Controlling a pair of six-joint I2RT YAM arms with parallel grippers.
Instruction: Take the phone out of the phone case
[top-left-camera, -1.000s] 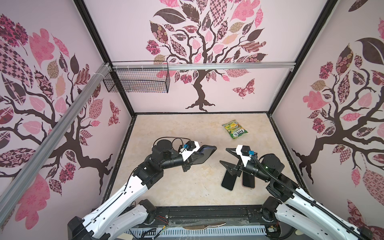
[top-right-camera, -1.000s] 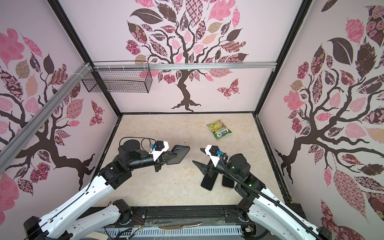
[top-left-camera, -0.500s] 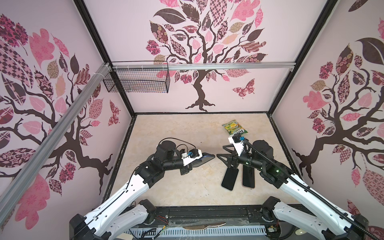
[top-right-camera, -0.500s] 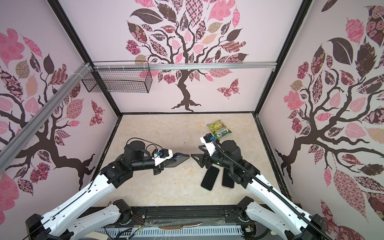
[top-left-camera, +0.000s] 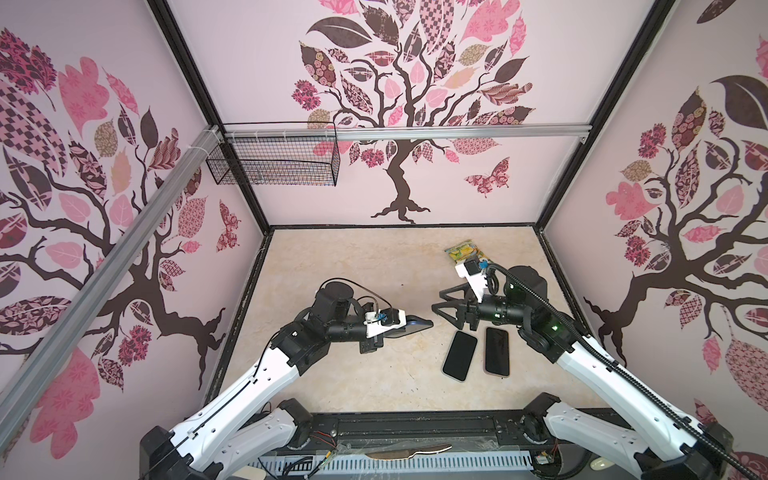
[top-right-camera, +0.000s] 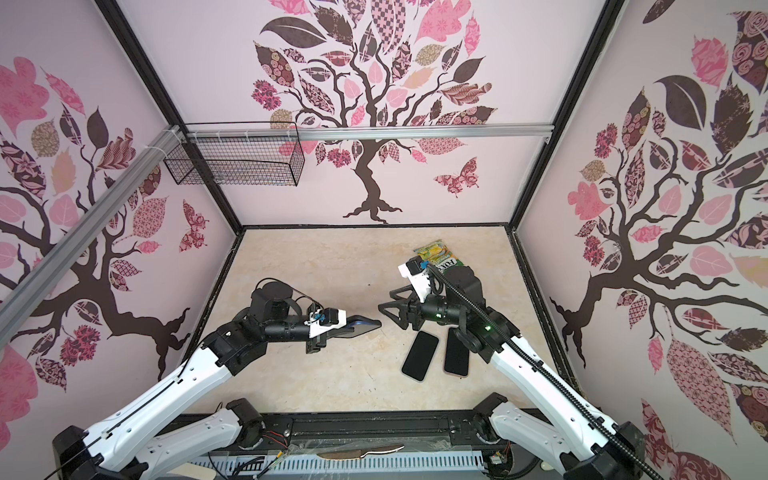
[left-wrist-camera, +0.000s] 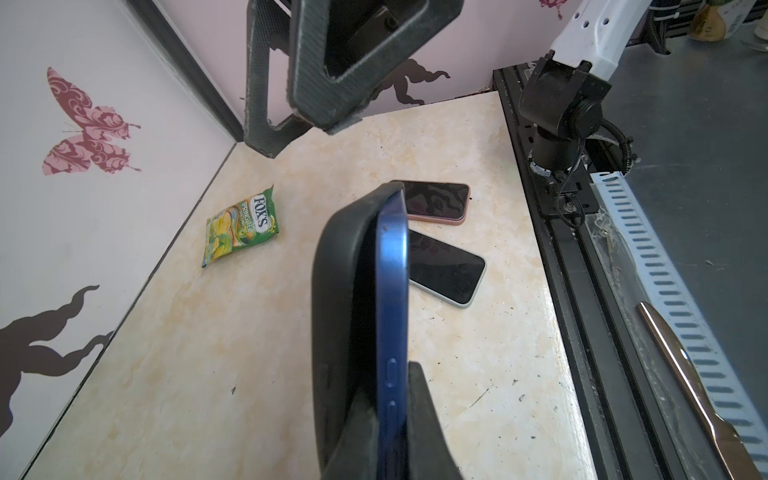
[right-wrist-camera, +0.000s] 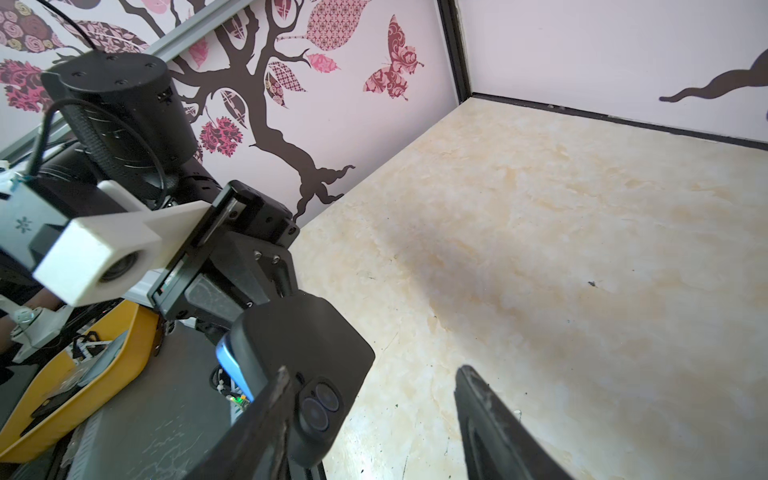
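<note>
A blue phone (left-wrist-camera: 392, 291) in a black phone case (left-wrist-camera: 345, 291) hangs above the middle of the table, with my left gripper (left-wrist-camera: 392, 415) shut on its near end. In both top views it juts right from the left gripper (top-left-camera: 399, 328) (top-right-camera: 338, 326). My right gripper (top-left-camera: 438, 303) (top-right-camera: 385, 301) faces it, open. In the right wrist view the case's camera corner (right-wrist-camera: 320, 407) lies between the fingers of the right gripper (right-wrist-camera: 374, 374), close against one of them; I cannot tell whether it touches. The phone's blue edge (right-wrist-camera: 232, 365) shows beside the case.
Two bare phones (top-left-camera: 460, 355) (top-left-camera: 497, 351) lie on the table below the right arm. A green candy packet (top-left-camera: 465, 251) lies at the back right. A wire basket (top-left-camera: 274, 164) hangs on the back left wall. The black front rail (top-left-camera: 415, 428) borders the table.
The right gripper has moved left to the held phone's end, its jaws narrowing a little. The left gripper has lowered and levelled the phone slightly.
</note>
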